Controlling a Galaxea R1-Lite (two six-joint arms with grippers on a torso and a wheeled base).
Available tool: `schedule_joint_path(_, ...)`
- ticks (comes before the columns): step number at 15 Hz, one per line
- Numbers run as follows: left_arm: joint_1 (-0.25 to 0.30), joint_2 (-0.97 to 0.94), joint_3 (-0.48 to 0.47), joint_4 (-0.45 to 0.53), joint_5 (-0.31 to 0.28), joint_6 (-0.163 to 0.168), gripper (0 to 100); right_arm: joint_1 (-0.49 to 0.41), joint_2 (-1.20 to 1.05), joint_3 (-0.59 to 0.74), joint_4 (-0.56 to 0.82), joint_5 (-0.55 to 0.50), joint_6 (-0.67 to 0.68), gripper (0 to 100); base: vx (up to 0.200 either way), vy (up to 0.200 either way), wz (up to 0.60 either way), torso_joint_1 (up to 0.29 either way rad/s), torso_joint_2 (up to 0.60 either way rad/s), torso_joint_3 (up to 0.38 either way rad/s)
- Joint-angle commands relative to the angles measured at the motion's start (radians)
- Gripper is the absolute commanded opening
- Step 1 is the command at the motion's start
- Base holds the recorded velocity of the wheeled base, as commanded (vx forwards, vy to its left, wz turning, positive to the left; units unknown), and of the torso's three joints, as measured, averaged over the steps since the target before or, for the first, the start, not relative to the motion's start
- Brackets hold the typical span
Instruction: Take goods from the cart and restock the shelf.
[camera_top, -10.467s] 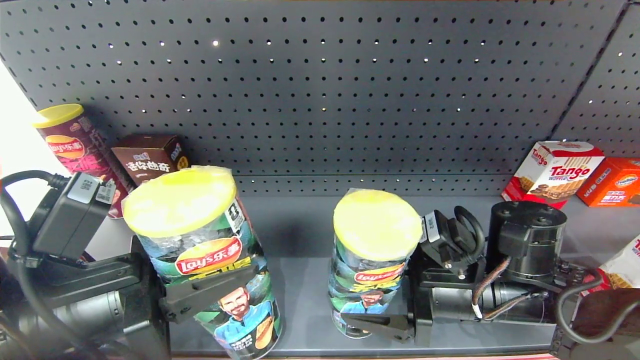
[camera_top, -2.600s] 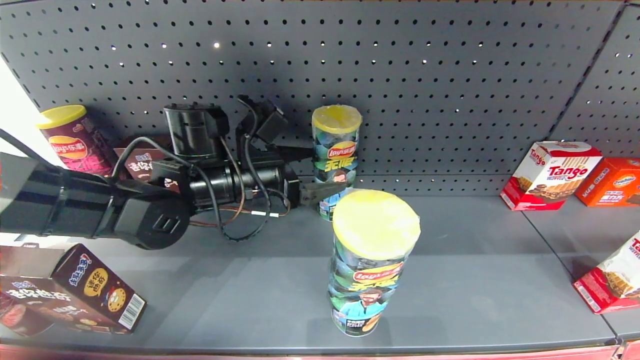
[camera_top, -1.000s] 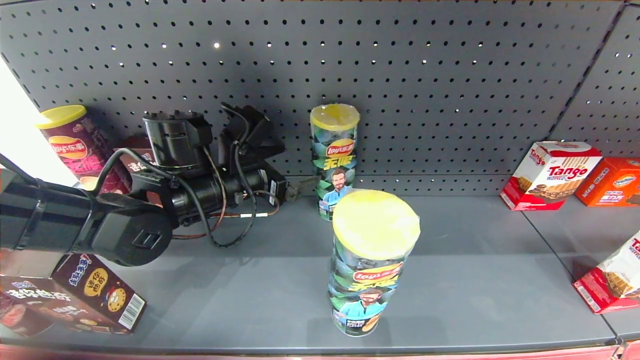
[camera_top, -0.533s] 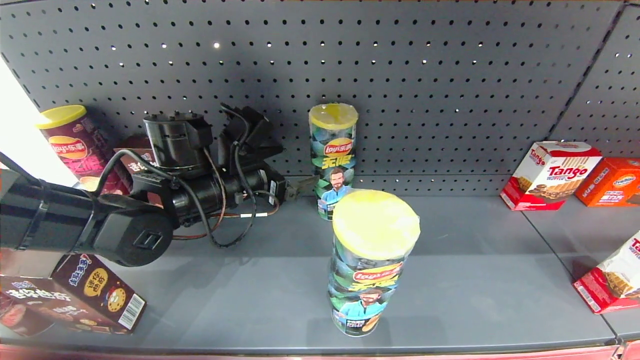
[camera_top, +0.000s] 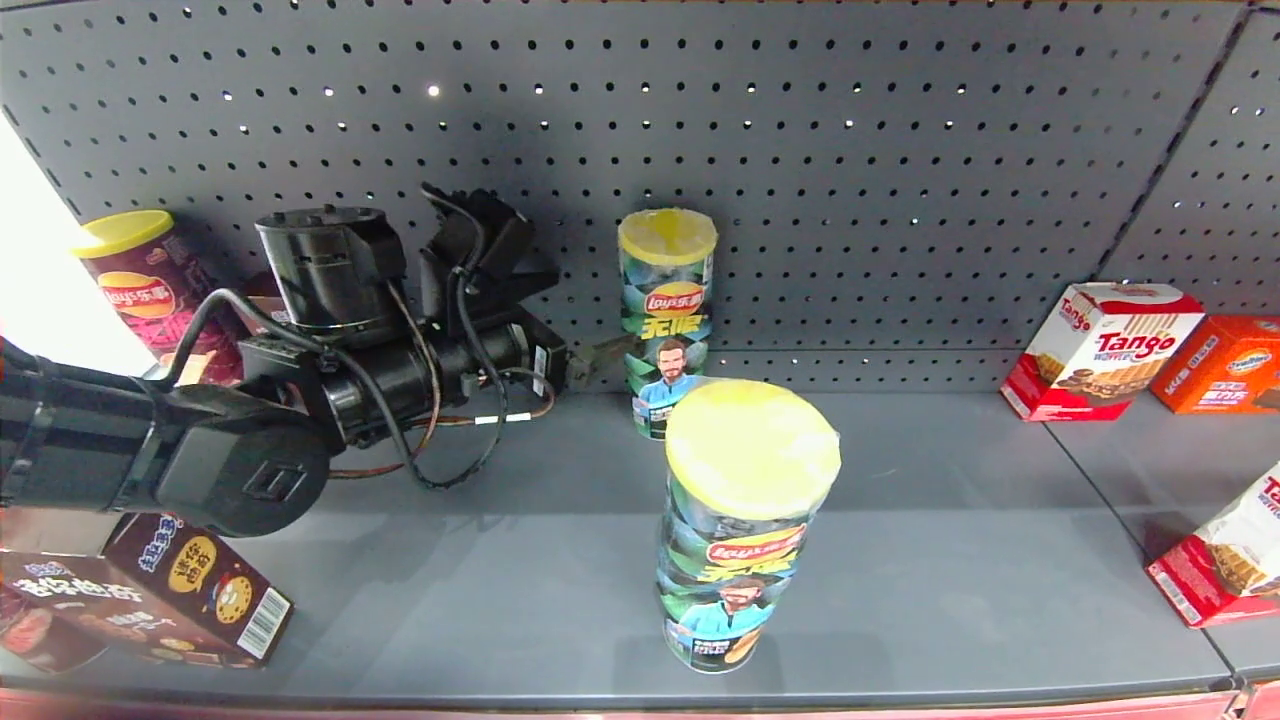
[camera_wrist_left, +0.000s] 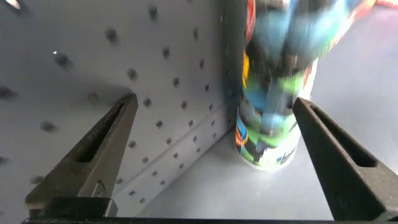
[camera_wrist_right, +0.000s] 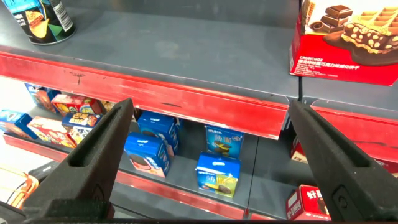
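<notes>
Both my left gripper (camera_wrist_left: 214, 102) and right gripper (camera_wrist_right: 209, 104) gape — the rear can (camera_top: 667, 310) stands just ahead of the left one, the front can (camera_top: 745, 520) nearer me.

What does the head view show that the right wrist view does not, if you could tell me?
Head view only: the left gripper beside the rear chip can at the pegboard, a maroon chip can and an orange box. Right wrist view only: the open right gripper and blue snack boxes on the lower shelf. Both: the grey shelf, the front chip can and a red wafer box.
</notes>
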Motion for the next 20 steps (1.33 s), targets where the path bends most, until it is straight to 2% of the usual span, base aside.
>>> schedule_joint_path(1, -0.004, -0.088, 0.003, 0.018, 0.0, -0.003, 100, 0.0, 0.001, 0.0, -0.001, 0.0, 0.0, 100, 0.0, 0.0, 0.0, 0.0, 0.0, 0.0)
schedule_joint_path(7, -0.027, -0.281, 0.059, 0.123, 0.002, -0.017, 100, 0.0, 0.001, 0.0, -0.001, 0.0, 0.0, 100, 0.0, 0.0, 0.0, 0.0, 0.0, 0.0)
schedule_joint_path(8, -0.052, -0.375, 0.097, 0.143, 0.028, -0.052, 100, 0.0, 0.001, 0.0, -0.001, 0.0, 0.0, 100, 0.0, 0.0, 0.0, 0.0, 0.0, 0.0)
schedule_joint_path(9, -0.053, -0.413, 0.126, 0.143, 0.043, -0.06, 100, -0.001, 0.001, 0.0, -0.001, 0.0, 0.0, 100, 0.0, 0.0, 0.0, 0.0, 0.0, 0.0)
schedule_joint_path(10, -0.056, -0.451, 0.151, 0.143, 0.043, -0.061, 100, 0.0, 0.001, 0.0, -0.001, 0.0, 0.0, 100, 0.0, 0.0, 0.0, 0.0, 0.0, 0.0)
schedule_joint_path(13, -0.127, -0.562, 0.184, 0.144, 0.045, -0.064, 100, 0.0, 0.001, 0.0, -0.001, 0.0, 0.0, 100, 0.0, 0.0, 0.0, 0.0, 0.0, 0.0)
schedule_joint_path(15, -0.133, -0.637, 0.206, 0.146, 0.045, -0.064, 100, 0.0, 0.001, 0.0, -0.001, 0.0, 0.0, 100, 0.0, 0.0, 0.0, 0.0, 0.0, 0.0)
schedule_joint_path(17, -0.145, -0.763, 0.266, 0.15, 0.048, -0.064, 100, 0.0, 0.001, 0.0, 0.001, 0.0, 0.0, 100, 0.0, 0.0, 0.0, 0.0, 0.0, 0.0)
schedule_joint_path(19, -0.145, -0.919, 0.396, 0.15, 0.065, -0.066, 100, 0.0, 0.001, 0.0, -0.001, 0.0, 0.0, 100, 0.0, 0.0, 0.0, 0.0, 0.0, 0.0)
schedule_joint_path(20, -0.144, -0.955, 0.428, 0.15, 0.068, -0.067, 100, 0.0, 0.001, 0.0, 0.001, 0.0, 0.0, 100, 0.0, 0.0, 0.0, 0.0, 0.0, 0.0)
